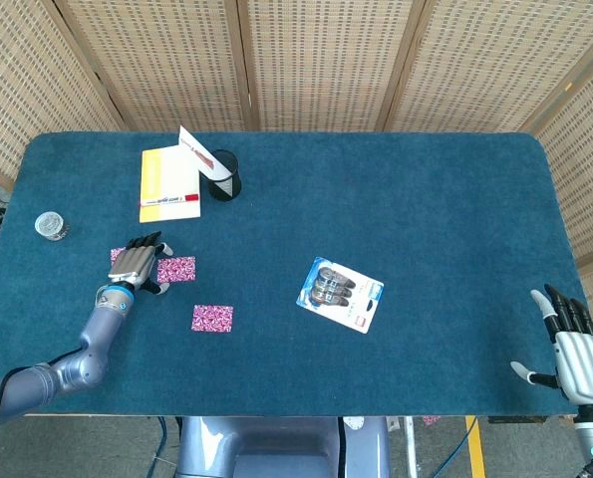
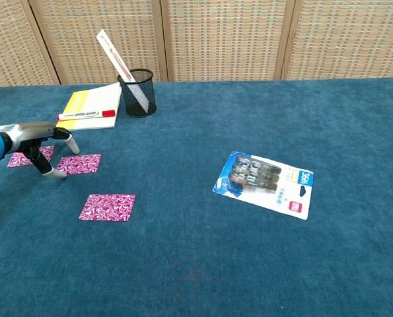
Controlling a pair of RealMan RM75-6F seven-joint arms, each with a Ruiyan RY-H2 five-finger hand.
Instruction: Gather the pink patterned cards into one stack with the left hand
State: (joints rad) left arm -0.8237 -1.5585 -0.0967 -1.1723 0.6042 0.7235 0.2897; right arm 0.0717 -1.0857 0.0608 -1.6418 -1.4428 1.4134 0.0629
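Left hand point(image 1: 135, 265), fingers spread holding nothing, rests over flat pink patterned cards point(image 2: 107, 207).

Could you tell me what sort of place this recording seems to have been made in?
Probably a lab or office test station, not a home: a table covered in blue felt, woven screen panels behind it, and desk stationery such as a mesh pen holder and a yellow notepad.

Bright even daylight, soft faint shadows, no glare, both views sharp, slight bowing at the edges
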